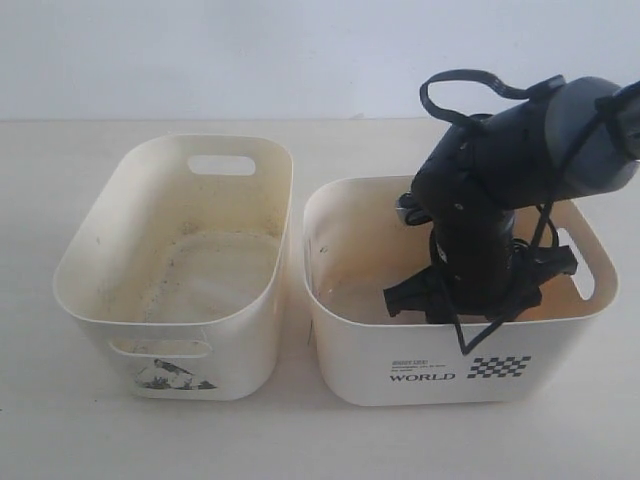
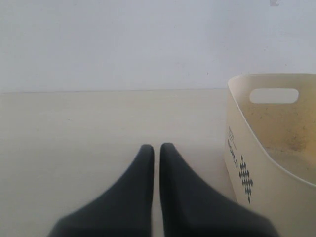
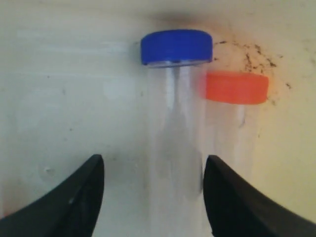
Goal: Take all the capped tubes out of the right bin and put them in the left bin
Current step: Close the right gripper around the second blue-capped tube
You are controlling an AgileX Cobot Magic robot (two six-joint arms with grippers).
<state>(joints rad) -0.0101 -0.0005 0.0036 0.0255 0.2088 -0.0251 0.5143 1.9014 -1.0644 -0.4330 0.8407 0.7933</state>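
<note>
The left end effector hangs closed, empty, over the worktop. The left bin, at 9 o'clock from the right bin, shows no tubes. Inside the latter, the right end effector, spread open, straddles the blue-capped tube; the orange-capped tube just beside could get pinched or flicked aside.

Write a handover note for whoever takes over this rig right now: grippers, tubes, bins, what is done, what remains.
Left gripper: shut, holding nothing, outside the right bin.
Right gripper: open, down inside the right bin, fingers either side of the blue-capped tube, not closed on it.
An orange-capped tube sits right beside it; a third tube is not in view.
Left bin: no tubes showing.
Done: nothing moved yet.
Left: grasp the blue one, carry it across, then the rest.
</note>
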